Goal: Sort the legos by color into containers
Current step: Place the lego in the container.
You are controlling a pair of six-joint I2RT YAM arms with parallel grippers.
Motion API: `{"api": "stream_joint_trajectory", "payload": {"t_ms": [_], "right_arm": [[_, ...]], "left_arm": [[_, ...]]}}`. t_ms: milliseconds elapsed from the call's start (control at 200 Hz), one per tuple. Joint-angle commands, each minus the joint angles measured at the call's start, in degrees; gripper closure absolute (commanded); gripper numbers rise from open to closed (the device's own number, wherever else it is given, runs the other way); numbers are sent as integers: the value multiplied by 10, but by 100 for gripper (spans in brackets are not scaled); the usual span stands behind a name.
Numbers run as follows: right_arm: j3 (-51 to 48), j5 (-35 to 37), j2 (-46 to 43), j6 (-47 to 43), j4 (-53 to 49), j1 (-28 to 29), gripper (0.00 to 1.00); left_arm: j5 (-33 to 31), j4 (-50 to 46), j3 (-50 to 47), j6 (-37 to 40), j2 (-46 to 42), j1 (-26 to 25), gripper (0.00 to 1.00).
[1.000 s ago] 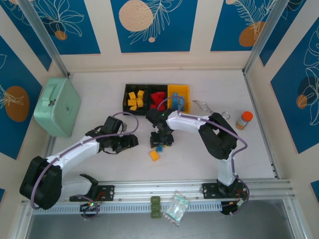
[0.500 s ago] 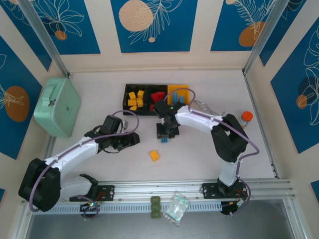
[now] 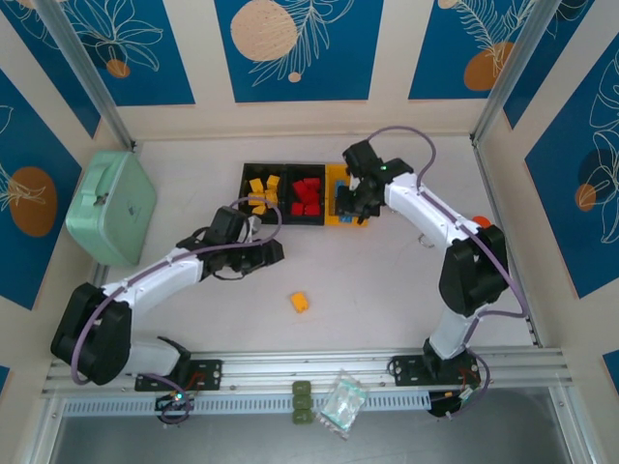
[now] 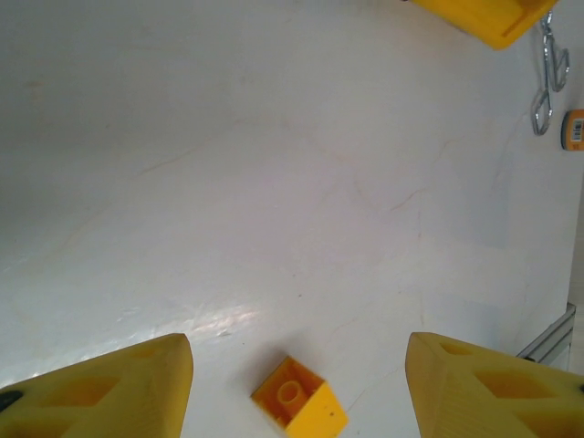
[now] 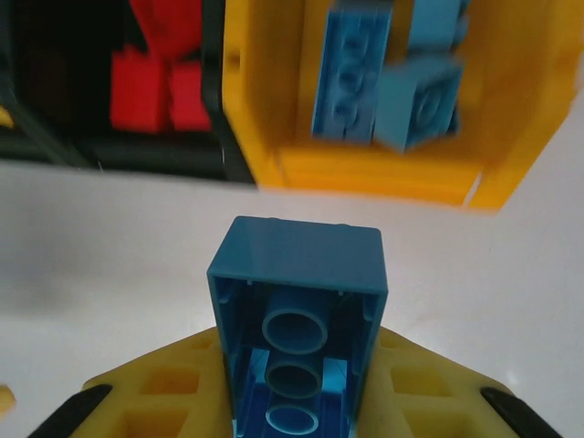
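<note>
The containers (image 3: 253, 170) stand in a row at the back. The left black bin holds yellow legos (image 3: 261, 191), the middle black one red legos (image 3: 307, 196), and the yellow bin (image 5: 383, 173) blue legos (image 5: 351, 73). My right gripper (image 3: 352, 209) hovers at the yellow bin's near edge, shut on a blue lego (image 5: 297, 310) held with its hollow underside toward the camera. One yellow lego (image 3: 300, 303) lies alone on the table; in the left wrist view this yellow lego (image 4: 299, 408) lies below my open left gripper (image 4: 299, 388), whose fingers (image 4: 100, 392) touch nothing.
A mint-green case (image 3: 111, 206) sits at the far left. A metal clip (image 4: 547, 78) and an orange-capped bottle (image 4: 575, 130) lie right of the bins. Olive-green blocks (image 3: 304, 401) and a clear bag (image 3: 343, 403) rest by the front rail.
My right gripper closed on the blue lego at mid-table and carried it back and to the right, up to the yellow bin. The left arm shifted slightly right.
</note>
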Motion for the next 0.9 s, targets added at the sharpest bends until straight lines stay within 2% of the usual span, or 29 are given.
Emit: {"api": "stream_joint_trajectory", "payload": {"t_ms": [0,220,625,750,895], "right_arm": [[55,0,52,-27,-3,-24,75],[192,-4,171,-37,-31,-50,74],[445,78,348,-50,-145,-66,69],[483,85,376,-48,-165,-66,68],[483,83,383,-50,-163,-60,63]], "left_arm": [[13,20,22,-8,15,-12,37],[6,15,19,-7,17,-17,37],[-2,9,8,-1,15,-17,37],[-3,8,8,0,16,-17,37],[-5,6,7,1,14,-17,37]]}}
